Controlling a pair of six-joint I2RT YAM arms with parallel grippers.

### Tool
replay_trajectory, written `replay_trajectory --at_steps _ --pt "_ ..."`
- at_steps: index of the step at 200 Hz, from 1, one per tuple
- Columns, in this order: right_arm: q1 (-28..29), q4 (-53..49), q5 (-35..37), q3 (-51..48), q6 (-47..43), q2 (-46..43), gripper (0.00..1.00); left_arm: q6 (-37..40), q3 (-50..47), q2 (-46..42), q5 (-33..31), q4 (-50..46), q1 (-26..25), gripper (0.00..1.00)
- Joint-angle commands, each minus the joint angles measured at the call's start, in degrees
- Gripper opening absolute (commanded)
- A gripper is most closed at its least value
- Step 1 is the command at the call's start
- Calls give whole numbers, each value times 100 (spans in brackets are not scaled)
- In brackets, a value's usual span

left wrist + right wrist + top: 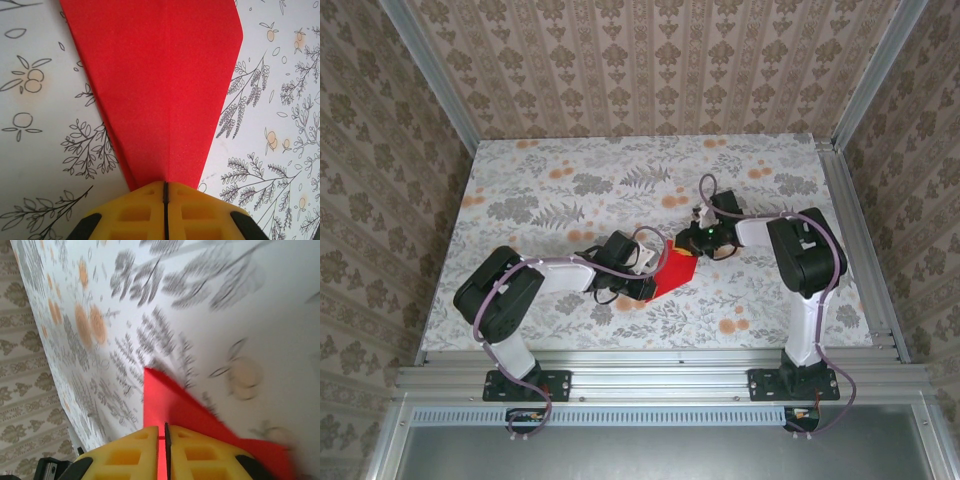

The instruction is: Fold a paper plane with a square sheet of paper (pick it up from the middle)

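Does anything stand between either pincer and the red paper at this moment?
Nothing visible does. The left pincer is shut on the narrow end of the red paper, and the right pincer already has another edge of it in its slit.

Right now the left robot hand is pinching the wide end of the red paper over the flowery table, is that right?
Not quite. The left gripper is pinching the red paper over the flowery table, but at its narrow end, not the wide one. The left wrist view shows the paper tapering down into the shut gripper.
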Motion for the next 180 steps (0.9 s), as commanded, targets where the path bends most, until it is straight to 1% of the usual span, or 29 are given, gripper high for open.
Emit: replay_trajectory --at_steps 1,46,65,93,120,149,180 --pt "-298 -305 501 155 -225 137 16 132 -258 132 -126 -673 26 8" --pt "-603 -704 504 228 -528 -205 20 108 -158 17 -80 -747 15 8" --pt "-602 -788 481 110 -569 -441 22 120 -70 0 -53 -800 -1 9" --pt "-585 -736 359 -234 -476 -808 27 106 71 -73 -8 -870 -20 10" --pt "-406 -608 242 -614 -274 -1113 33 24 205 -229 71 -836 -20 13" --pt "-207 -419 235 -977 26 -1351 35 -8 394 -463 83 -948 -19 16" --pt "82 -454 303 -1068 211 -1433 37 87 657 -639 -1 -1157 42 19"
